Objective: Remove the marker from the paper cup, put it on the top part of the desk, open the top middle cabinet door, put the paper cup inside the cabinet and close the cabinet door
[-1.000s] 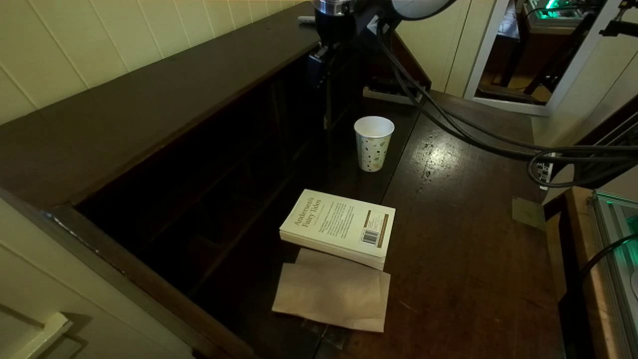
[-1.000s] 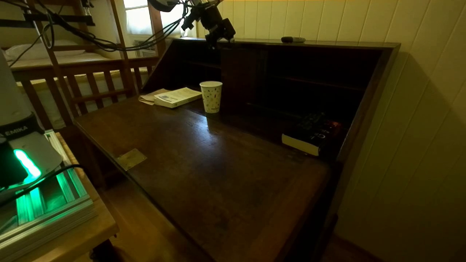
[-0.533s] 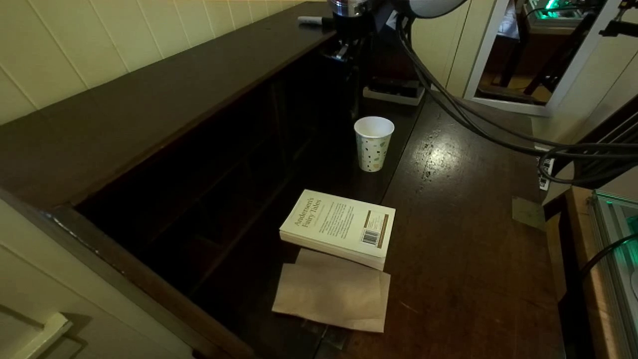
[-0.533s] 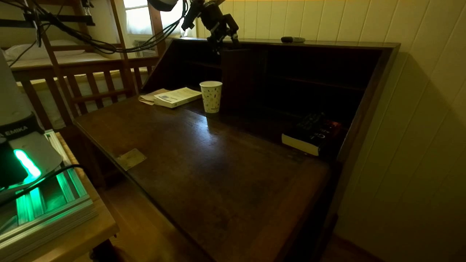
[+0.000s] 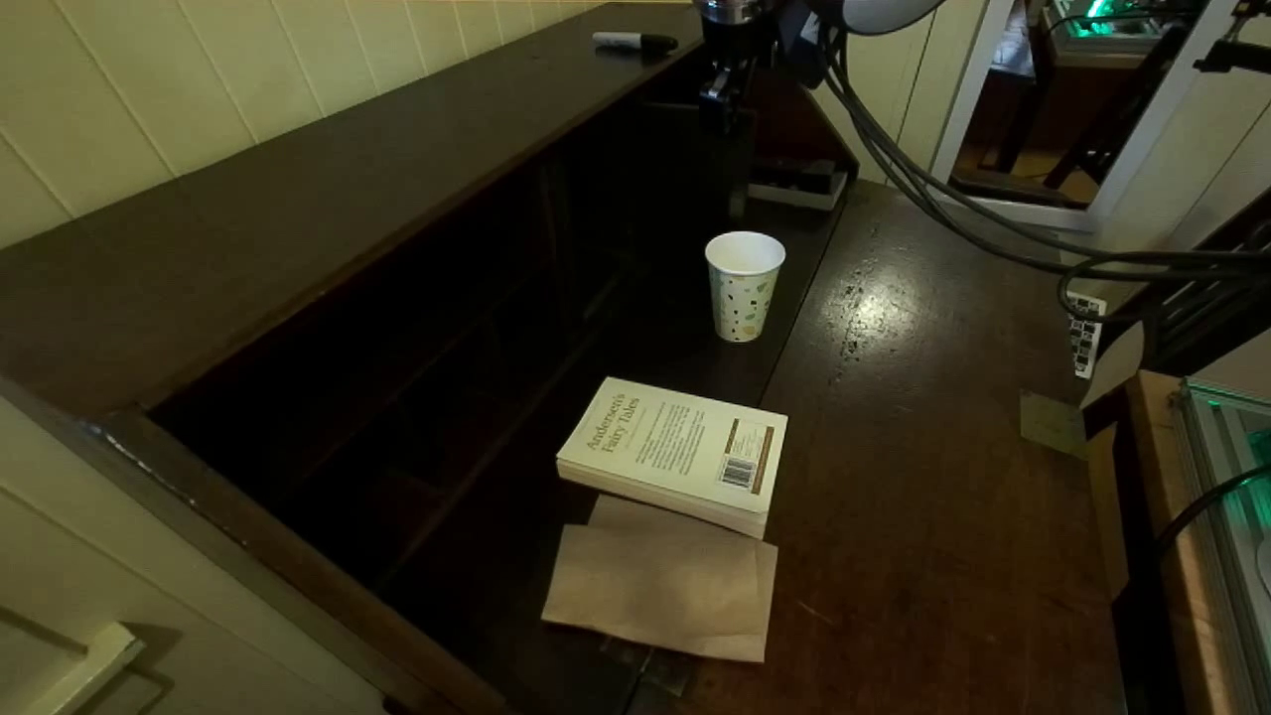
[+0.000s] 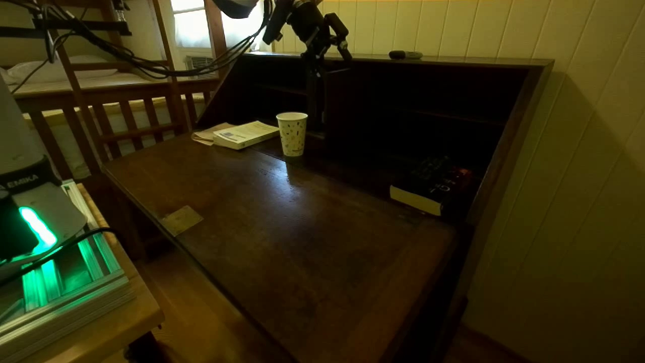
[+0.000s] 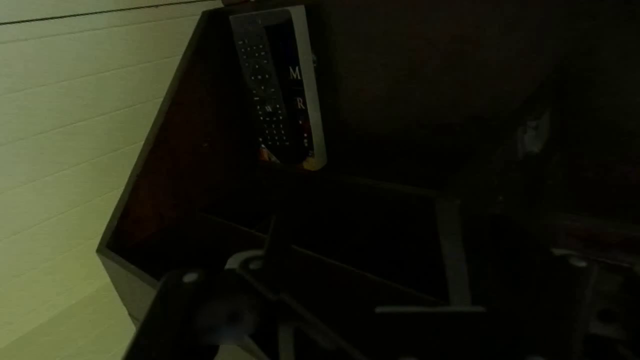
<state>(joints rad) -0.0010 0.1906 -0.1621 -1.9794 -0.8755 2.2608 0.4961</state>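
White paper cup (image 5: 743,298) upright on tabletop (image 5: 923,477) | marker (image 5: 635,43) lying on ledge (image 5: 328,169) | my gripper (image 6: 332,65) spread wide near cabinet door (image 6: 339,106)

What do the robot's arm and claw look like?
The arm is pale grey and rounded, with a black band that says EMIKA and a green light glowing below it. Near the claw it turns black, with a shiny silver ring. The claw is black too, with two jointed fingers. Long black cables trail from the arm.
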